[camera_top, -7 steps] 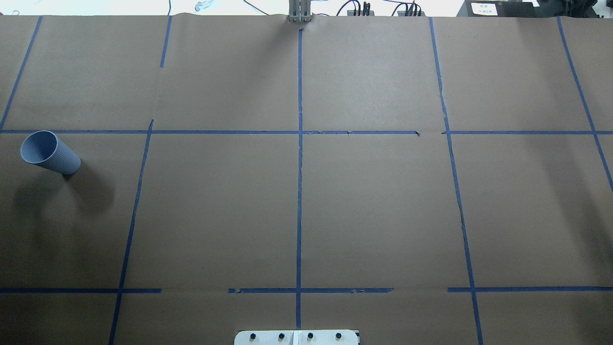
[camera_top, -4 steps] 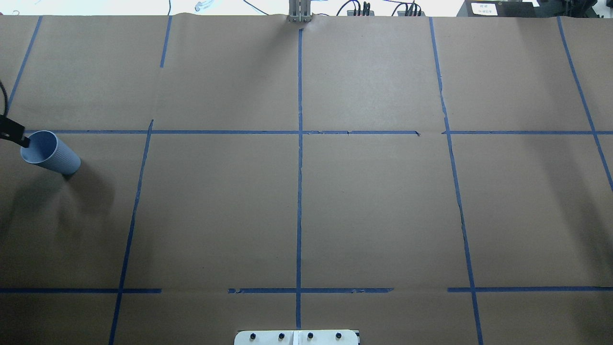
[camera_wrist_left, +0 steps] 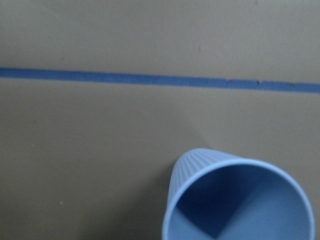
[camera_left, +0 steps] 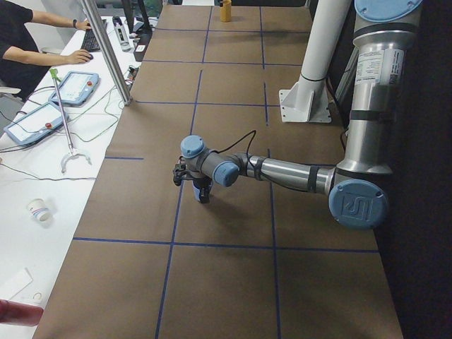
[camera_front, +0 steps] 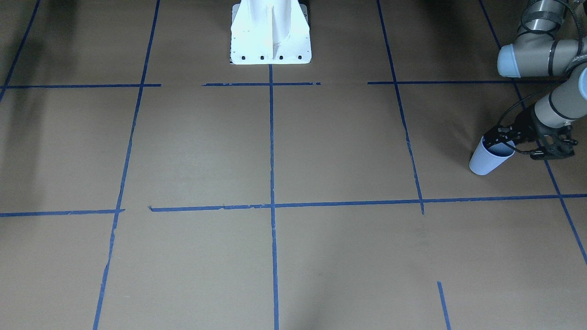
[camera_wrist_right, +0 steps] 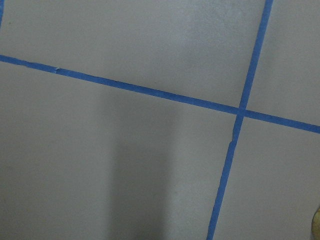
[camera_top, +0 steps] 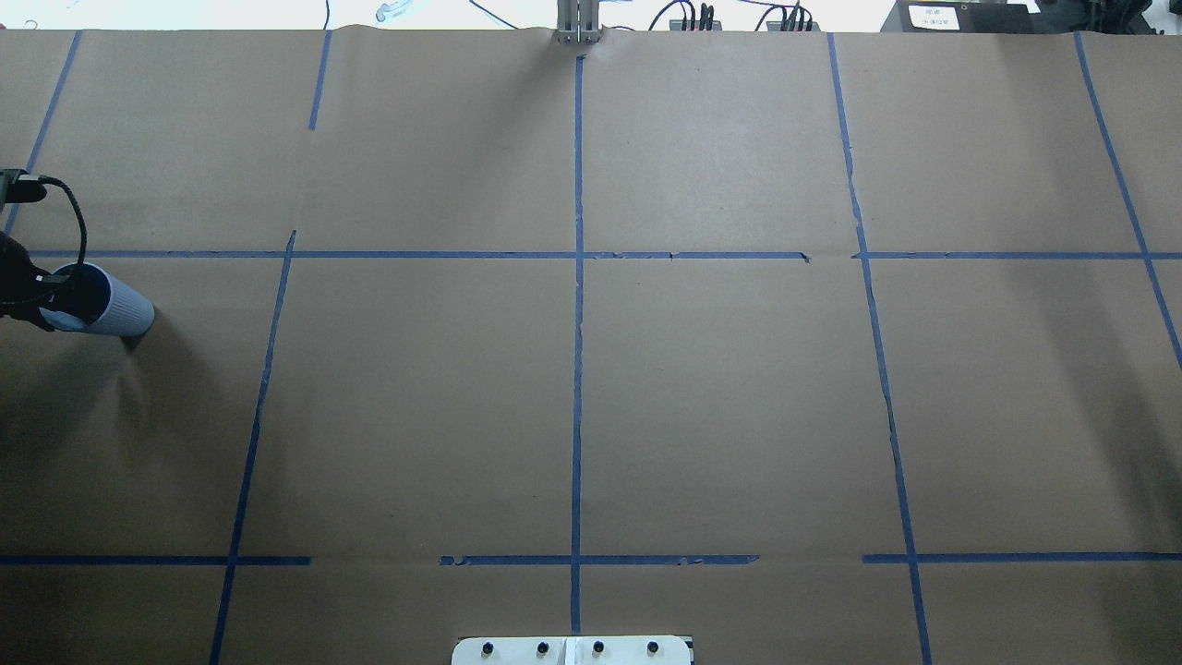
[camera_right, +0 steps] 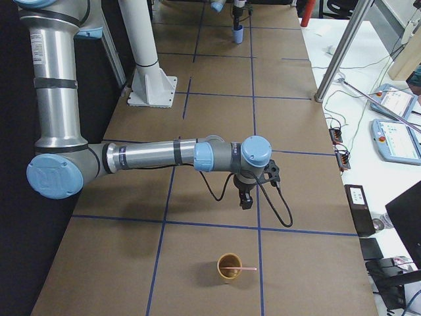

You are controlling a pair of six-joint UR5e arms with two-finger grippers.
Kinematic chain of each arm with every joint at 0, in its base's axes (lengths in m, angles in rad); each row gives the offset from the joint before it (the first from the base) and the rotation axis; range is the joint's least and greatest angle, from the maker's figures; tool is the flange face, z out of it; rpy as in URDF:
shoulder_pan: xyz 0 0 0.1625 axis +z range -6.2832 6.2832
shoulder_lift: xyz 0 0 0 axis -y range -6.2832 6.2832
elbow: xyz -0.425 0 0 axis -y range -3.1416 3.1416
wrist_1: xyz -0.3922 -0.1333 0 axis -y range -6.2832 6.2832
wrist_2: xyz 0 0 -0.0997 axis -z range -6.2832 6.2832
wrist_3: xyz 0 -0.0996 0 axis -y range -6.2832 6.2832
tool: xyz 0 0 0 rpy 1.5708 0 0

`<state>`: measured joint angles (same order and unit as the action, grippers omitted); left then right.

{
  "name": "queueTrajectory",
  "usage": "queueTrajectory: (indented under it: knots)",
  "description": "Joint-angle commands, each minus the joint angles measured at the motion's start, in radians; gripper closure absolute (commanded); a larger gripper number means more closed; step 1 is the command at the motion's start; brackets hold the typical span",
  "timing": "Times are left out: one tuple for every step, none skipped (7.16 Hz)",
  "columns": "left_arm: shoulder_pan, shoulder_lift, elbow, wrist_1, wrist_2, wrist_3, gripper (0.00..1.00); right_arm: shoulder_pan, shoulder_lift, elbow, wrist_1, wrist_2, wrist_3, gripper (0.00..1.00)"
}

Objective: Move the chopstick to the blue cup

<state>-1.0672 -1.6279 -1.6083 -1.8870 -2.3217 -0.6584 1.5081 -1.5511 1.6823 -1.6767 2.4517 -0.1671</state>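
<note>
The blue cup [camera_top: 115, 312] stands upright at the table's far left, also seen in the front view [camera_front: 484, 161] and from just above in the left wrist view [camera_wrist_left: 240, 200], where its inside looks empty. My left gripper [camera_top: 42, 294] [camera_front: 499, 137] hangs at the cup's rim, over part of its mouth; I cannot tell whether it is open or shut. The chopstick [camera_right: 245, 268], a thin pink stick, leans in a brown cup [camera_right: 227, 272] near the table's right end. My right gripper [camera_right: 245, 197] hovers a little short of that cup; its state cannot be told.
Brown paper with a blue tape grid covers the table. The white robot base [camera_front: 270, 32] stands at the robot's side. A person sits at a side desk with tablets [camera_left: 70, 88]. A metal post [camera_left: 106, 49] rises at the table's far edge.
The left gripper has come in from the left edge of the overhead view to the blue cup's rim and now covers part of its mouth. The cup has stayed in place.
</note>
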Motion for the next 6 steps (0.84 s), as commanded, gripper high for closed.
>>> queueTrajectory:
  knots:
    - [0.007,-0.061,-0.01,0.008,-0.008,-0.083,1.0,-0.002,0.0,0.0,0.0,0.062,0.0,0.0]
    - [0.007,-0.163,-0.016,0.011,-0.014,-0.221,1.0,-0.002,0.0,0.008,0.0,0.07,0.0,0.0]
    - [0.045,-0.279,-0.012,0.011,-0.039,-0.376,1.0,-0.003,0.0,0.014,0.002,0.07,-0.002,0.0]
    - [0.135,-0.388,-0.007,0.013,-0.036,-0.529,1.0,-0.003,0.0,0.022,0.002,0.069,-0.006,0.0]
    - [0.229,-0.467,-0.004,0.011,-0.021,-0.666,1.0,-0.003,0.0,0.023,0.002,0.069,-0.003,0.0]
    - [0.322,-0.55,0.002,0.013,0.063,-0.751,1.0,-0.003,0.0,0.022,0.002,0.069,-0.002,0.0]
